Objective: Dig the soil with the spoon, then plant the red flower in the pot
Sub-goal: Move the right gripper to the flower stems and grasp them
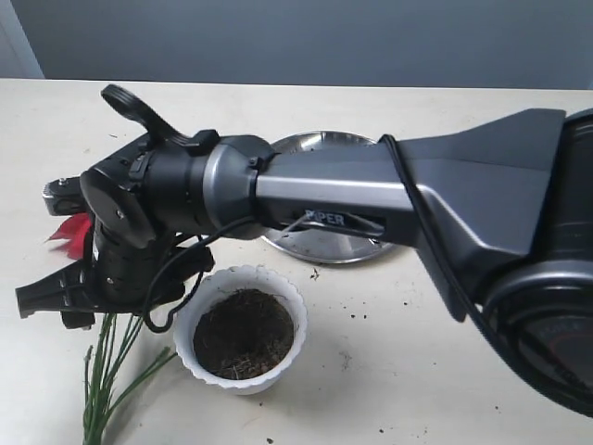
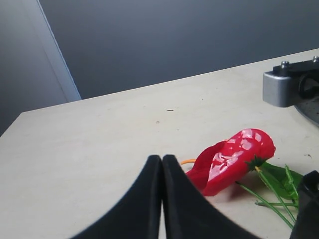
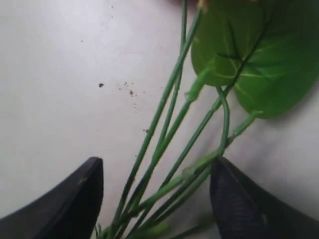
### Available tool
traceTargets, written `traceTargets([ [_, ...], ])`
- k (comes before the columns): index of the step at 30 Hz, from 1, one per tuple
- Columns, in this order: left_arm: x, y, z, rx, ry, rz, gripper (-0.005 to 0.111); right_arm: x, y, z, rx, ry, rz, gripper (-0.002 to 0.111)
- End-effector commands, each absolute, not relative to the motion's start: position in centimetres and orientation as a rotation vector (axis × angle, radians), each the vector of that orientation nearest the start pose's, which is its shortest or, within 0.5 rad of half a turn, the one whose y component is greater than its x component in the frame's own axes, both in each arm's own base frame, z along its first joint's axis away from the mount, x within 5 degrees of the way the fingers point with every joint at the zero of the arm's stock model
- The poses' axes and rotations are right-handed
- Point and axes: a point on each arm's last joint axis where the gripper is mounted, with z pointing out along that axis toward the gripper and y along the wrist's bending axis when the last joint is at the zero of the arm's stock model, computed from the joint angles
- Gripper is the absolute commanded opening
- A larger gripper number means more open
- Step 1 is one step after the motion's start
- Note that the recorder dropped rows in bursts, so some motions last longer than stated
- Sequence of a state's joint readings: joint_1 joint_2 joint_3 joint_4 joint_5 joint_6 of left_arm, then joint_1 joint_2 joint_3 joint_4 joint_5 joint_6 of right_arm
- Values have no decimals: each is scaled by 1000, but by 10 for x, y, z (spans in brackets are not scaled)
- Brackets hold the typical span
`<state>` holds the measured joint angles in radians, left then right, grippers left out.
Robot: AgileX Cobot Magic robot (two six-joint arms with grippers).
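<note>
The red flower lies flat on the table at the left, with its bloom [image 1: 72,230] [image 2: 232,159] and its green stems [image 1: 107,371] [image 3: 164,149] in view. My right arm [image 1: 324,195] reaches across over it. The right gripper [image 3: 157,199] is open, one finger on each side of the stem bundle, just below a green leaf [image 3: 259,55]. The left gripper [image 2: 162,162] is shut on nothing and hovers high above the table, away from the bloom. The white scalloped pot [image 1: 199,357] holds dark soil [image 1: 243,332] and stands right of the stems. The spoon is out of view.
A round steel plate [image 1: 324,243] lies behind the pot, mostly covered by my right arm. Crumbs of soil [image 1: 315,274] are scattered on the tabletop near the pot. The table's far edge meets a grey wall.
</note>
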<state>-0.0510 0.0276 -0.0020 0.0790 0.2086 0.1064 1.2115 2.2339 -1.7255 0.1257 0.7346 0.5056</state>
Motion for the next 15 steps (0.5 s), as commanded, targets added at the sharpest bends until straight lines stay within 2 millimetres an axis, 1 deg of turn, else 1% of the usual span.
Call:
traceTargets([
  [1,58,-2,194,180,1699,100,0,163,453,142,-883,2770,531,60],
  [3,58,-2,194,180,1699,100,0,164,454,136,-873,2775,532,60],
  [5,58,-2,194,180,1699,100,0,164,455,134,-872,2768,537,59],
  [7,58,-2,194,180,1699,100,0,164,455,134,-868,2767,540,57],
  [15,58,-2,194,180,1699,100,0,166,455,132,-862,2761,525,24],
])
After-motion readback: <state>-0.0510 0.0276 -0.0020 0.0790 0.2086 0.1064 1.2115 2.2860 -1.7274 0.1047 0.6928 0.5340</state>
